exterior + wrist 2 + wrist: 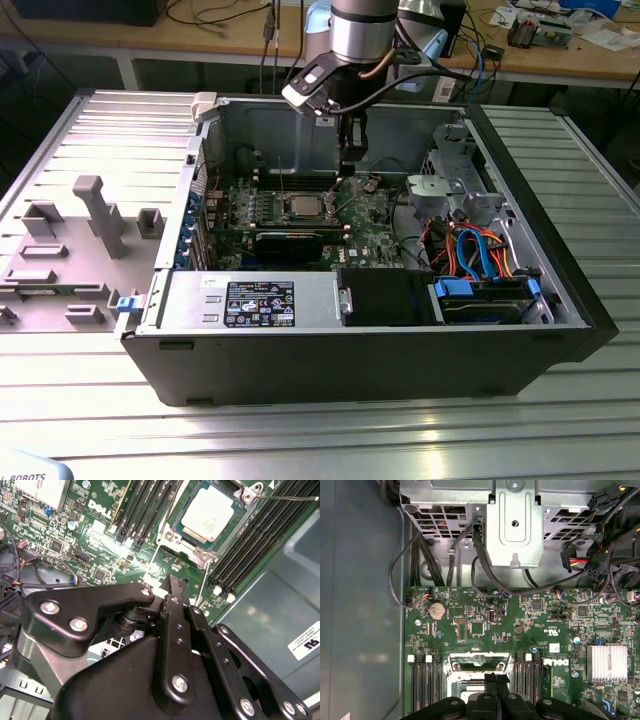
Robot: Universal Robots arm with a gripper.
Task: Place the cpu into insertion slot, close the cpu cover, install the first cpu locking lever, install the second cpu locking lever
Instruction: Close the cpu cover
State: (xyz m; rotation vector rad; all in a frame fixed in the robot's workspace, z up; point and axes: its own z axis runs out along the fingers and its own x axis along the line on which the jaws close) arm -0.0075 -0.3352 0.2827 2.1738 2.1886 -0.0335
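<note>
over the green circuit board (pixel 372 238) inside the open black computer case (pixel 350 350), the black two-fingered claw (pixel 351 160) hangs from the arm, pointing down at the board. in the first wrist view its fingertips (pixel 490 680) are pressed together with no gap, and nothing is held between them. the claw's tip sits just beside the socket on the board, apart from the chip; whether it touches the board, i cannot tell.

at the board's middle, the small square silvery-topped cpu (pixel 207 510) lies flat in the square metal-rimmed insertion slot (pixel 166 538). the thin silvery cpu cover (pixel 196 554) lies down around it, with the chip showing through its window. a thin wire locking lever (pixel 285 498) sticks out sideways from one corner of the socket.

long black memory slots (pixel 145 510) run along both sides of the socket on the board. a round silver coin cell (pixel 437 611) and a finned silver heatsink (pixel 606 662) also sit on the board, and a grey metal drive cage (pixel 515 525) stands just past its edge. the case rests on a slatted metal desk (pixel 300 435).
</note>
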